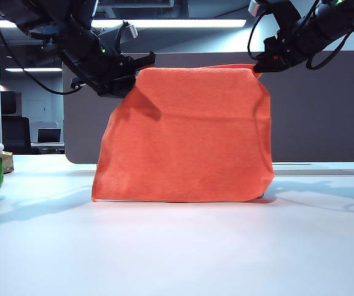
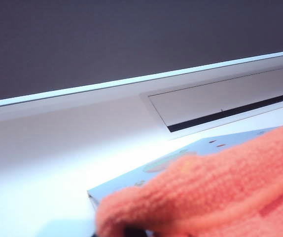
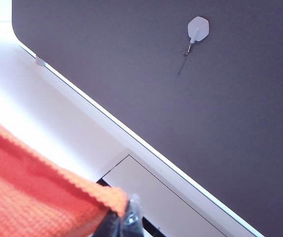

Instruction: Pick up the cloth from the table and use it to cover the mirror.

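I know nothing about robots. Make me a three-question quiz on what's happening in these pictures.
1. True or false: the cloth lies flat on the table.
2. Where do the two grippers hold the cloth? A: its bottom hem; B: its top corners; C: its middle.
3. Fill in: the cloth's lower edge reaches down to the ____.

Key
1. False. It hangs upright like a curtain, hiding whatever stands behind it.
2. B. The left gripper pinches the upper left corner, the right gripper the upper right, both shut on the cloth.
3. Table.
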`<state>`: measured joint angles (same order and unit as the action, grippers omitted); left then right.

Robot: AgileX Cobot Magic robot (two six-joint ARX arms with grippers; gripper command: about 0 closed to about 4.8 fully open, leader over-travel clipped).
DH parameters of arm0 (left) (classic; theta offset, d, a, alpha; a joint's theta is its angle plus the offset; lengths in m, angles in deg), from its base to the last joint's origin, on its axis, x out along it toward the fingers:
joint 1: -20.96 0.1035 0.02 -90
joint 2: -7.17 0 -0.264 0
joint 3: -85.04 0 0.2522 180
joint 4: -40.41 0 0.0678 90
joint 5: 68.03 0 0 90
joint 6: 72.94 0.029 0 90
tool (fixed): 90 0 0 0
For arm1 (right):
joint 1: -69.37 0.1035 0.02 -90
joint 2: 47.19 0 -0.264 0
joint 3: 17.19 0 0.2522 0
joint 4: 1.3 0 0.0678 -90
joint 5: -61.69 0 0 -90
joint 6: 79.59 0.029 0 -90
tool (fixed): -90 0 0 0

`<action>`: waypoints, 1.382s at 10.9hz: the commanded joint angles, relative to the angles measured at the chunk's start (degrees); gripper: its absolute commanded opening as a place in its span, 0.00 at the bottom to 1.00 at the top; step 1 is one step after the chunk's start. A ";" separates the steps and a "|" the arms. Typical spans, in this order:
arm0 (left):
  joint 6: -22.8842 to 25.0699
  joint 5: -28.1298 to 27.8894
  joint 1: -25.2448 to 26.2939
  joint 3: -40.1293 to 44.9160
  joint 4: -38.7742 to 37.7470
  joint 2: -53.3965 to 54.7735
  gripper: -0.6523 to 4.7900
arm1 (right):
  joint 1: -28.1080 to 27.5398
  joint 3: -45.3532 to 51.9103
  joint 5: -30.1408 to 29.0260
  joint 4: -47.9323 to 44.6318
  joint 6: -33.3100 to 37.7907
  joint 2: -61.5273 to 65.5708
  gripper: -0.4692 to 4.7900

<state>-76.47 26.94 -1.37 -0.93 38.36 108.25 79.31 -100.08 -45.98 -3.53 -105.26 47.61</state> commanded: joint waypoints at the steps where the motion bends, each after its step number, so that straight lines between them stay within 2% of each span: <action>1: -0.15 0.22 -0.07 -0.31 -1.03 -0.11 0.11 | -0.04 -0.28 1.11 0.42 0.37 2.34 0.08; 3: -0.13 0.20 -0.07 -0.31 -1.90 -0.11 0.13 | -0.17 -0.28 1.33 1.18 0.37 2.84 0.08; 4: -0.13 0.22 -0.07 -0.31 -2.05 -0.11 0.23 | -0.26 -0.28 1.27 2.03 0.37 3.13 0.08; 6: -0.13 0.17 -0.02 -0.33 -2.54 -0.13 0.25 | -0.35 -0.28 1.31 3.02 0.28 3.13 0.08; 7: 0.11 -5.07 0.02 -0.37 -4.70 -0.13 0.41 | -0.35 -0.28 1.73 3.80 0.20 3.13 0.09; 11: 0.13 -8.59 1.90 -0.37 -9.66 -0.13 0.41 | -0.35 -0.28 1.73 3.76 0.17 3.13 0.09; 13: 0.92 -13.22 2.58 -0.37 -12.00 -0.13 0.40 | -0.35 -0.28 2.97 3.65 0.17 3.10 0.14; 14: 1.60 -13.31 2.56 -0.37 -12.28 -0.13 0.40 | -0.35 -0.28 5.86 2.73 0.20 3.10 0.33; 15: 1.57 -13.29 2.56 -0.37 -12.39 -0.13 0.40 | -0.35 -0.28 6.99 1.95 0.20 3.08 0.38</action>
<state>-75.16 13.81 1.19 -0.99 25.85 108.25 78.98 -100.10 -40.10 -0.10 -105.08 50.91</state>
